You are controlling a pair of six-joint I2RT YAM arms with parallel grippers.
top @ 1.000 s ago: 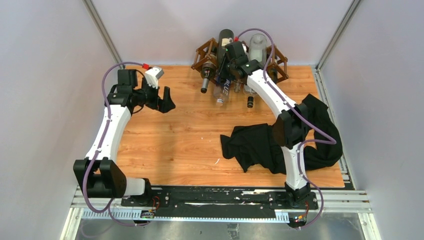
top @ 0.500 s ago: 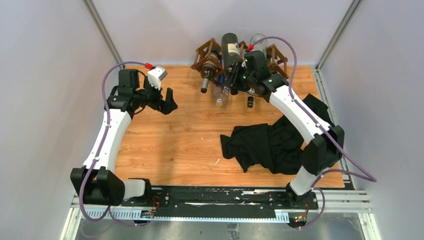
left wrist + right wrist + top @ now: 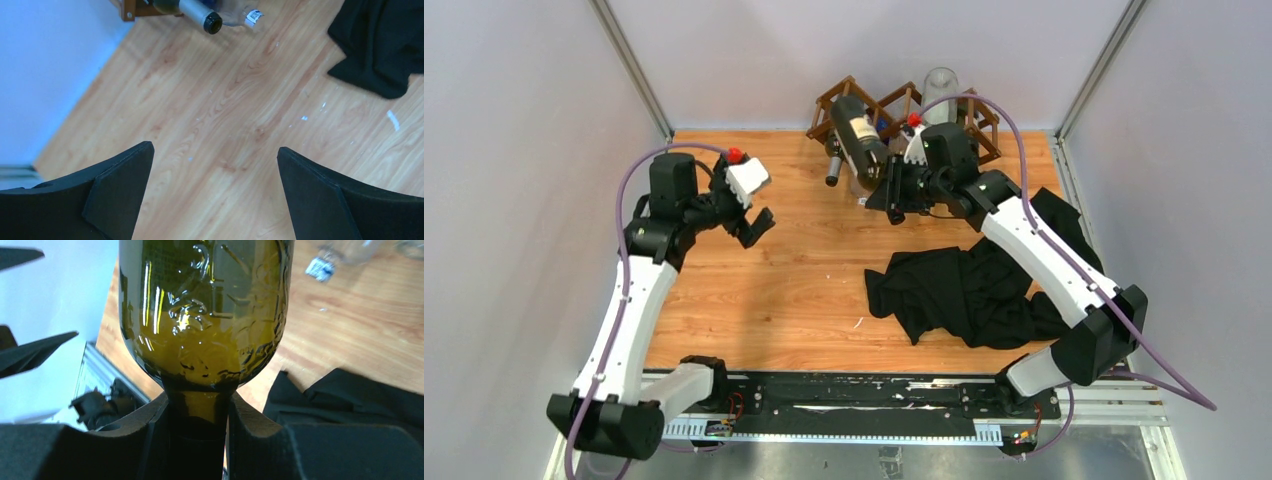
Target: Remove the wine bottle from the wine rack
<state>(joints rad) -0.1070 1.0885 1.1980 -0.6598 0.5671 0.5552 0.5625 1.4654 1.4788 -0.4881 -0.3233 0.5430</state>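
Observation:
The wine bottle (image 3: 860,135), dark green glass with a pale label, hangs tilted in front of the dark brown lattice wine rack (image 3: 832,98), its base raised toward the back left. My right gripper (image 3: 892,187) is shut on its neck. In the right wrist view the fingers (image 3: 252,422) clamp the neck below the olive shoulder of the bottle (image 3: 205,315), and the right gripper (image 3: 197,407) hides the cap. My left gripper (image 3: 755,224) hovers open over bare wood, left of the rack; between its fingers (image 3: 125,175) the left gripper (image 3: 214,152) holds nothing.
Other bottles lie in the rack: a dark neck with a black cap (image 3: 212,22) pokes out in front, with a clear one (image 3: 939,85) at the top. A crumpled black cloth (image 3: 954,290) lies front right under my right arm. Grey walls stand close on both sides.
My right gripper has drawn the wine bottle out of the rack, forward, tilting it. The left arm has shifted slightly toward the front.

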